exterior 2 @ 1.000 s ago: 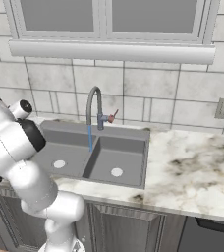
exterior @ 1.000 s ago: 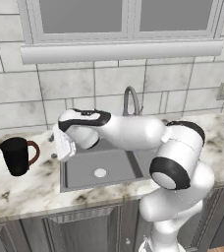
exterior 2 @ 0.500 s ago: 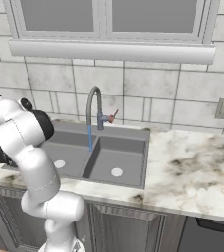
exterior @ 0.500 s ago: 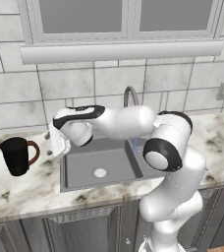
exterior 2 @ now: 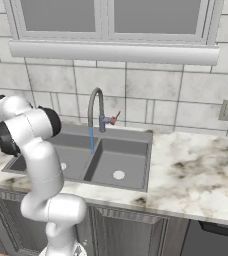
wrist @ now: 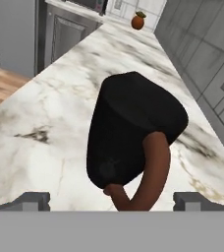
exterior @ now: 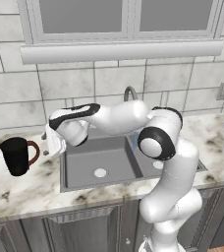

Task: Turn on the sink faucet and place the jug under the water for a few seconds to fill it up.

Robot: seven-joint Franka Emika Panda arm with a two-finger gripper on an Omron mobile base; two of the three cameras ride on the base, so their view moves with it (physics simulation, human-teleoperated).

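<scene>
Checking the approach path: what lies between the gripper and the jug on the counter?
Only bare marble counter. The left base view shows nothing between the gripper and the jug; in the hand view the handle faces the open fingers.

I note the jug (wrist: 133, 133) has a matt black body, smooth, with no sheen; its loop handle is a smooth reddish-brown with a soft satin look. The counter (wrist: 55, 113) under it reads as polished marble, white with grey and brown veining. The sink (exterior 2: 126, 165) looks like dull dark grey metal. The sink faucet (exterior 2: 97, 107) is smooth grey metal, faintly shiny. The wall tiles (exterior 2: 151, 107) appear smooth, pale and lightly mottled like stone. The arm's shell looks like glossy white plastic.
</scene>
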